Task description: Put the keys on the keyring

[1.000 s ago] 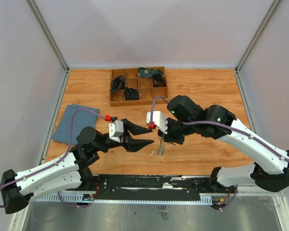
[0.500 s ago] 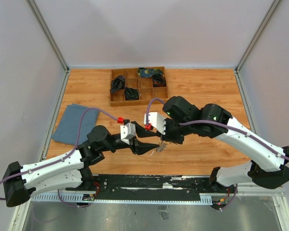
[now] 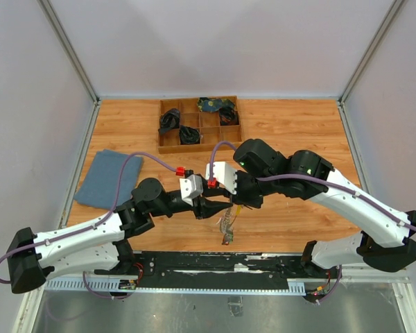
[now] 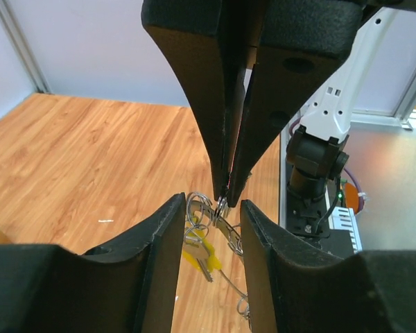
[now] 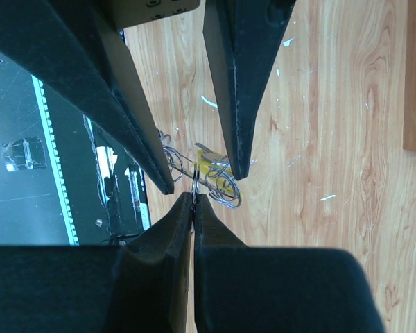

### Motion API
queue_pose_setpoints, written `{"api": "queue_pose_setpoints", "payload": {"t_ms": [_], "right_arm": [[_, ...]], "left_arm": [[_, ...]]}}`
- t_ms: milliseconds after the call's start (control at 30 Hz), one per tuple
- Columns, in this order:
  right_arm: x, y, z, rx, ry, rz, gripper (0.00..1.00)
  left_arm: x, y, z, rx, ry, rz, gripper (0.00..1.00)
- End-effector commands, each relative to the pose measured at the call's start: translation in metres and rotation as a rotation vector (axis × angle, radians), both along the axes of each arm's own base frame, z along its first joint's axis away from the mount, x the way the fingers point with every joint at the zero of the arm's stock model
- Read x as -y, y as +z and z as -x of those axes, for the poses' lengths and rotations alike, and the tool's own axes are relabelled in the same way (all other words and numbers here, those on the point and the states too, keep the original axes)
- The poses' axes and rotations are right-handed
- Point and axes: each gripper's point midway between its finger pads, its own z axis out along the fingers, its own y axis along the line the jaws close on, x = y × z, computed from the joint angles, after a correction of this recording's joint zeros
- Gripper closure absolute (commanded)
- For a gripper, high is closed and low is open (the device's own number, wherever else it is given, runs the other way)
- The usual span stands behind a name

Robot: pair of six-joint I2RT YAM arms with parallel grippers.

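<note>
Right claw point(image 5: 194, 199) is closed on the thin wire of the keyring point(image 5: 225, 196), at mid-frame in the overhead view. Left claw point(image 4: 209, 208) is set half open around that pinch, with nothing gripped. Keys point(image 3: 229, 227) are seen hanging beneath; how many are threaded cannot be told. No writing can be read.

A compartment tray point(image 3: 197, 148) sits at the far middle of the worktop point(image 3: 298, 132), and a cloth point(image 3: 107, 178) lies to its left and nearer. In front of the tray, the left jaws reach in from the left and the right jaws from the right, tip to tip above the worktop. The keyring point(image 4: 200, 206) is pinched in the right jaws, in the gap between the left jaws. The keys point(image 3: 229, 227) hang below it.
</note>
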Motion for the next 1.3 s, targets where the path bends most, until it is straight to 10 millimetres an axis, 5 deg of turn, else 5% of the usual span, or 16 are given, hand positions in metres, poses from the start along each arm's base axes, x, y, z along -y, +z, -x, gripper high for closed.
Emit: {"api": "queue_pose_setpoints", "payload": {"t_ms": [0,233,433,567,867,1267], "right_arm": [[-0.009,0.011,0.006,0.007,0.027,-0.052,1.0],[-0.008,0.011,0.007,0.007,0.027,-0.056,1.0],[-0.007,0.012,0.007,0.007,0.026,-0.06,1.0],[-0.008,0.017,0.007,0.018,0.023,-0.087,0.99],[-0.007,0.047,0.002,0.108,-0.03,-0.287,0.77],[-0.012,0.057,0.008,0.112,-0.068,-0.516,0.81]], "left_arm": [[0.004,0.016,0.0,0.03,-0.004,0.024,0.59],[0.007,0.014,0.0,0.029,-0.009,0.008,0.73],[0.006,0.018,0.0,0.034,-0.007,0.019,0.99],[0.003,0.023,0.004,0.041,-0.014,0.046,0.99],[-0.011,0.029,0.009,0.019,0.003,0.137,0.99],[-0.028,0.04,0.015,-0.005,0.014,0.258,1.0]]}}
